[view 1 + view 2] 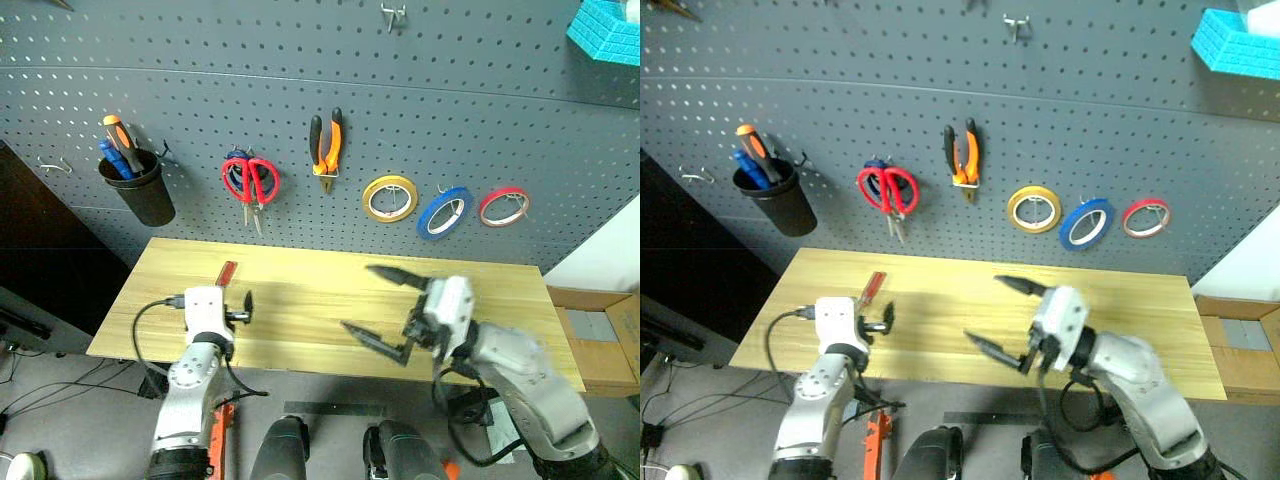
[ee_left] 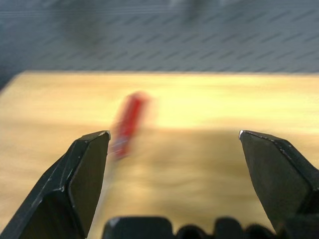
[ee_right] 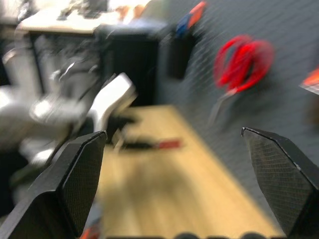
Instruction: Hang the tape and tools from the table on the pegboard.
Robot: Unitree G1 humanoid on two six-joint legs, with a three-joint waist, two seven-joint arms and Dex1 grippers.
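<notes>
A: What's the biggest thing ahead of the fingers?

B: The pegboard [image 1: 300, 90], well beyond both sets. On it hang the red scissors [image 1: 250, 182], the pliers [image 1: 326, 145] and the blue tape [image 1: 444, 212], which sits between a yellow tape ring [image 1: 389, 197] and a red tape ring [image 1: 504, 206].

A: And below?

B: The bench [image 1: 320, 300]. The red-handled screwdriver [image 1: 226, 272] lies on it, just ahead of the left fingers [image 2: 87, 174].

A: Is anything gripped?

B: No. The left gripper [image 2: 174, 144] is spread wide and empty. The right gripper [image 1: 385, 305] is also wide apart and empty, over the middle of the bench.
</notes>
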